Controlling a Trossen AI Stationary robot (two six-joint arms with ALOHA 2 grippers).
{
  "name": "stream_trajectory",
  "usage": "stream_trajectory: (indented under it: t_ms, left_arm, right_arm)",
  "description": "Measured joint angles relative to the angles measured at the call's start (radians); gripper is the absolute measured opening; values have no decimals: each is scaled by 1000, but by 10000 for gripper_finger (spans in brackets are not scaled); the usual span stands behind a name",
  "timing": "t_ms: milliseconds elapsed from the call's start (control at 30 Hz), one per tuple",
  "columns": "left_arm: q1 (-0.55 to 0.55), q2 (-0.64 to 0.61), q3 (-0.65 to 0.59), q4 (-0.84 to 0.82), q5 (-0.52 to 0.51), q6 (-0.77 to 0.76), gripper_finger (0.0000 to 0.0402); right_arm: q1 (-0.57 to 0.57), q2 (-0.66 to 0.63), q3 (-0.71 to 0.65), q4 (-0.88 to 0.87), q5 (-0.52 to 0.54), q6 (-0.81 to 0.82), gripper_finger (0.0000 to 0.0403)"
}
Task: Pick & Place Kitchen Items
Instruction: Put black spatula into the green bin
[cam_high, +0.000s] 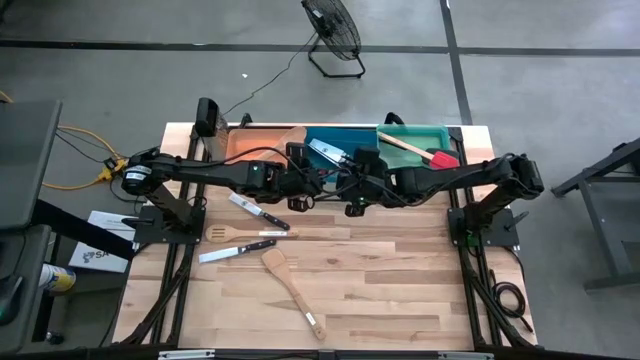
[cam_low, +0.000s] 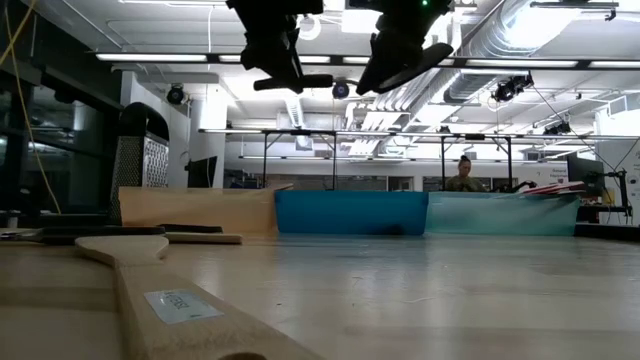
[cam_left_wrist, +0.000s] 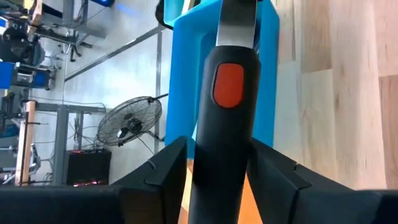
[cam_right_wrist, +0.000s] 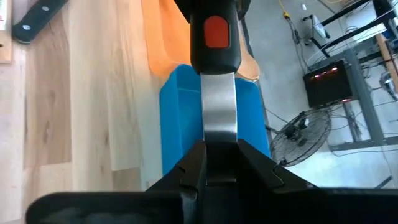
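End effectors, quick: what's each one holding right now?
Left end effector: around the black handle of a steel utensil.
Right end effector: shut on its steel blade.

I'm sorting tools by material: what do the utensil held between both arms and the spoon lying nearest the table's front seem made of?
Held utensil: bright, smooth blade, probably steel; matte black handle with an orange inset, likely plastic or rubber. Spoon: pale with visible grain, seemingly unfinished wood.

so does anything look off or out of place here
One oddity: both grippers hold one utensil in mid-air over the blue bin. The left gripper straddles its black handle; the right gripper pinches its steel blade.
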Motion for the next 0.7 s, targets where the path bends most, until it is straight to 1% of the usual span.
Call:
stream_trajectory:
  t_ms: [267, 367, 533, 700]
  left_arm:
    - [-1, 0, 0, -7, 3, 3, 161]
    - [0, -3, 0, -24, -2, 5, 162]
    - [-1, -20, 1, -77, -44, 8, 163]
    - [0, -29, 2, -158, -56, -60, 163]
  right_arm:
    - [-1, 0, 0, -40, -2, 49, 53]
    - [-1, 0, 0, -98, 19, 91, 53]
    - [-16, 0, 0, -214, 36, 190, 53]
    - [-53, -11, 0, -342, 47, 291, 53]
